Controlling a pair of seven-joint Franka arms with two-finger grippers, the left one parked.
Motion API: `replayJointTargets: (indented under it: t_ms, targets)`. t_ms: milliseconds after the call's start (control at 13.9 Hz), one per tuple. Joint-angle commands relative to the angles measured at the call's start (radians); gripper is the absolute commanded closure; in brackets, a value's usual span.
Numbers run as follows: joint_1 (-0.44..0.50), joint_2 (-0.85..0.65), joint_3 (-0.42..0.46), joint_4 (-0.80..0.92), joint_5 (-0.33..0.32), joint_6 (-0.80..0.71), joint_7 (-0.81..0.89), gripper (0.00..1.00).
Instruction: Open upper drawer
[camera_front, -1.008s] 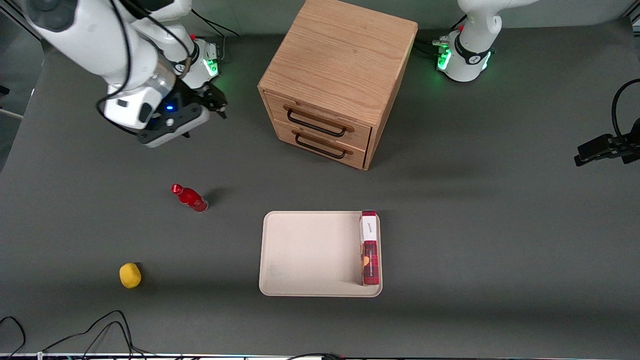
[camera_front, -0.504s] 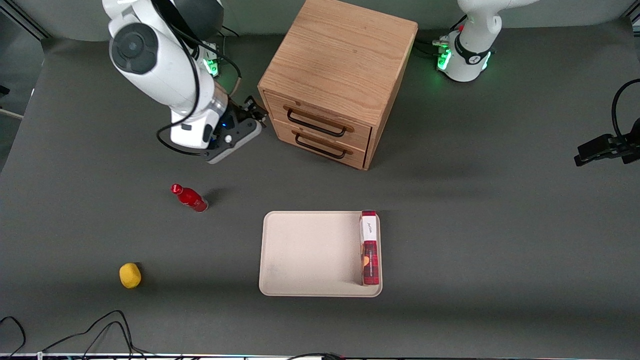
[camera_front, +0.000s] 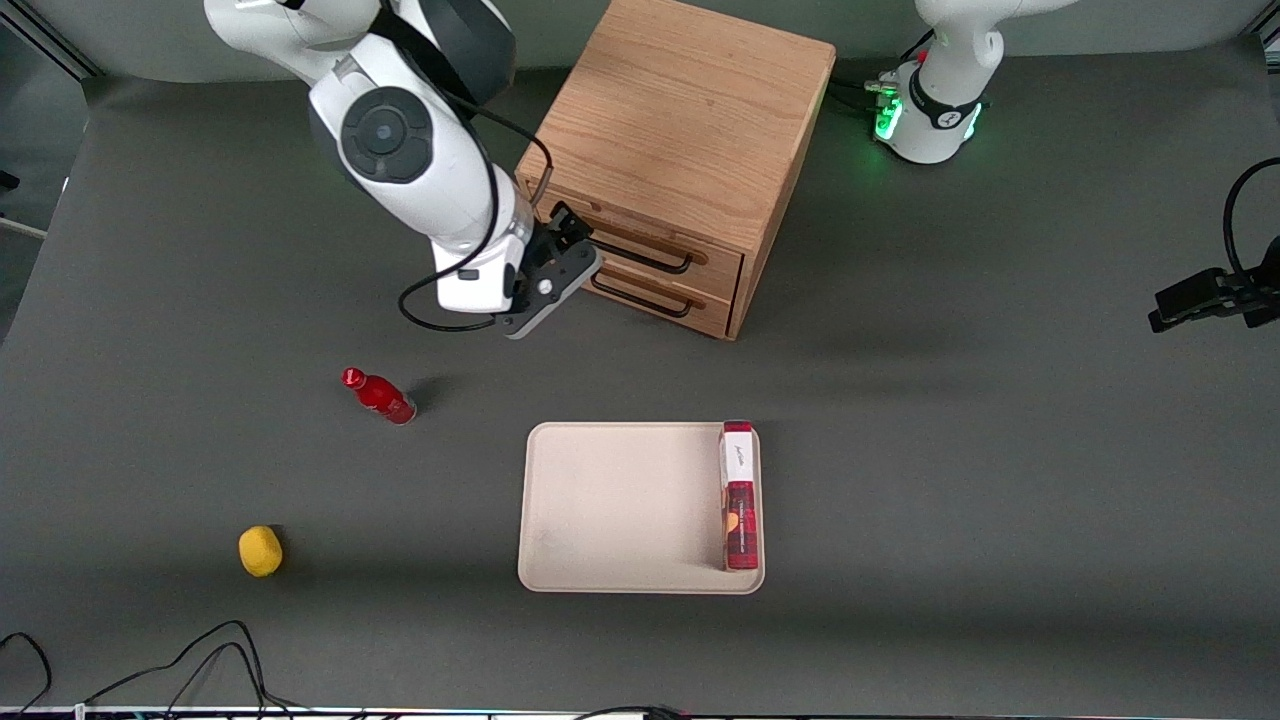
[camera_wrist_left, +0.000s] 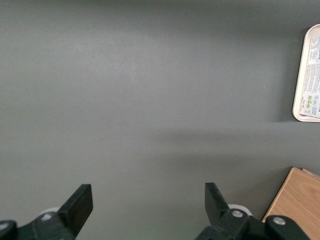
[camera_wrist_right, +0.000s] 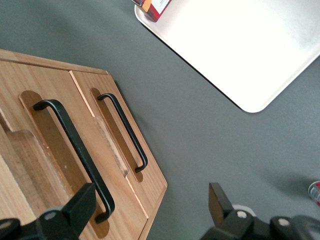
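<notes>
From my remote seat, nearest lay the beige rectangular tray (camera_front: 620, 510). Farther off, my black two-finger gripper (camera_wrist_right: 150, 207) hung with fingers spread wide, just in front of the shut light oak upper drawer (camera_front: 660, 246) and its black wire handle (camera_wrist_right: 75, 147).

Pincer (camera_wrist_right: 150, 210) agape, wrist tilted

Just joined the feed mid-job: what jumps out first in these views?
The oak cabinet stands out, both drawers shut, with the open gripper right in front of the upper drawer, at the end of its black handle nearest the working arm. Nearer the camera sits a pale tray holding a red box.
</notes>
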Motion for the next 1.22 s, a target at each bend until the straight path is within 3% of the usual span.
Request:
replayJointTargets:
  t_ms: [0, 1153]
  targets:
    - [0.046, 0.057, 0.000, 0.065, -0.037, -0.009, -0.010, 0.00]
    - [0.107, 0.058, 0.009, -0.028, -0.057, 0.051, -0.056, 0.00]
